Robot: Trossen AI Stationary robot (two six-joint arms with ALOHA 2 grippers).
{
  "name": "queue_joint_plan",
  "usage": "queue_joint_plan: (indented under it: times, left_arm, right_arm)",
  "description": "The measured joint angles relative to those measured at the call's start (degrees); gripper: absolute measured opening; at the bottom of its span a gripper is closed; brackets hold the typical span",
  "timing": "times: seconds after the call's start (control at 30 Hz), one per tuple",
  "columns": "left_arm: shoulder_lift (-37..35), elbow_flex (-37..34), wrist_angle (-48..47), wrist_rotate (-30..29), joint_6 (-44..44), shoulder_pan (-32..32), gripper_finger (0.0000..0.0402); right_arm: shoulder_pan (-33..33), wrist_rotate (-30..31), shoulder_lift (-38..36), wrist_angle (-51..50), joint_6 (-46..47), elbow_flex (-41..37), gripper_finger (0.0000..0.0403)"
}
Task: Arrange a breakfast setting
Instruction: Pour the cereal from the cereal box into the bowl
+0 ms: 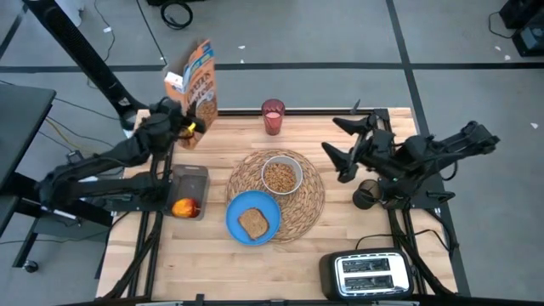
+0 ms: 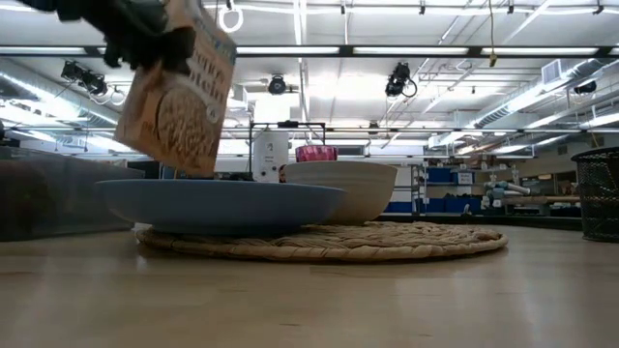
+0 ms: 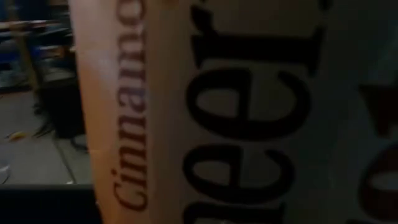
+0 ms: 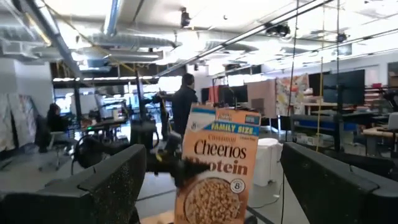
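The orange Cheerios box (image 1: 201, 81) is at the table's far left, tilted, with my left gripper (image 1: 188, 127) shut on it; it also shows in the low view (image 2: 179, 92) and the right wrist view (image 4: 217, 165), and fills the left wrist view (image 3: 217, 112). A white bowl (image 1: 280, 174) of cereal sits on the round straw placemat (image 1: 310, 200). The blue plate (image 1: 234, 219) with a toast slice (image 1: 253, 222) overlaps the mat's near left. The red cup (image 1: 273, 116) stands at the far edge. The red apple (image 1: 184, 206) lies in a dark tray (image 1: 192, 176). My right gripper (image 1: 337, 143) is open and empty, right of the mat. No spoon shows. My left gripper holds the Cheerios box by its narrow side (image 4: 184, 167), about mid-height, coming level from the table's near left. The box is tilted, its top leaning toward the table's right in the low view. Its lower corner (image 2: 207, 174) shows above the plate's rim.
A black-and-silver toaster (image 1: 370, 274) stands at the near right corner. A dark round object (image 1: 365, 197) sits under my right arm. It is a mesh cup on the table. People stand in the room behind (image 4: 185, 106). Bare wood lies along the near edge (image 1: 255, 272).
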Motion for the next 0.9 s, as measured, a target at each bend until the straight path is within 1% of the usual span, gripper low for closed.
queue_joint_plan:
  times: [0.07, 0.17, 0.27, 0.4, 0.53, 0.6, 0.67, 0.77, 0.9]
  left_arm:
    - [0.6, -3.5, 4.3, -1.8, -1.1, 2.1, 0.0192]
    - [1.9, -8.1, 9.7, -4.2, -0.1, 5.0, 0.0192]
    - [2.7, -10.8, 14.7, -5.6, 1.1, 8.2, 0.0192]
    - [3.2, -12.5, 10.9, -5.7, -0.9, 8.7, 0.0192]
    - [2.9, -12.9, 9.3, -9.2, -1.2, 9.1, 0.0193]
    - [3.0, -13.2, 7.0, -9.5, -2.5, 9.8, 0.0196]
    - [3.0, -13.3, 5.2, -9.0, -5.4, 10.9, 0.0203]
    - [3.0, -13.1, 2.0, -5.6, -10.4, 12.7, 0.0218]
    - [2.9, -12.6, -0.1, 0.2, -11.6, 14.6, 0.0248]
  right_arm:
    - [-0.2, 0.2, 1.4, 2.4, 0.0, 0.0, 0.0373]
    - [-0.8, 0.7, 2.3, 3.5, 0.3, 0.0, 0.0373]
    - [-1.2, 1.4, 2.3, 4.1, 0.5, 0.0, 0.0373]
    - [-2.1, 1.6, 0.7, 4.0, -1.2, 0.0, 0.0373]
    - [-3.6, 1.7, -1.4, 4.0, -3.0, 0.0, 0.0373]
    - [-4.3, 1.7, -2.6, 4.0, -3.6, 0.0, 0.0373]
    - [-5.1, 1.7, -3.5, 4.0, -3.8, 0.0, 0.0373]
    - [-6.0, 1.2, -4.3, 4.0, -3.9, 0.0, 0.0373]
    - [-6.2, 0.9, -4.4, 3.8, -3.8, 0.0, 0.0374]
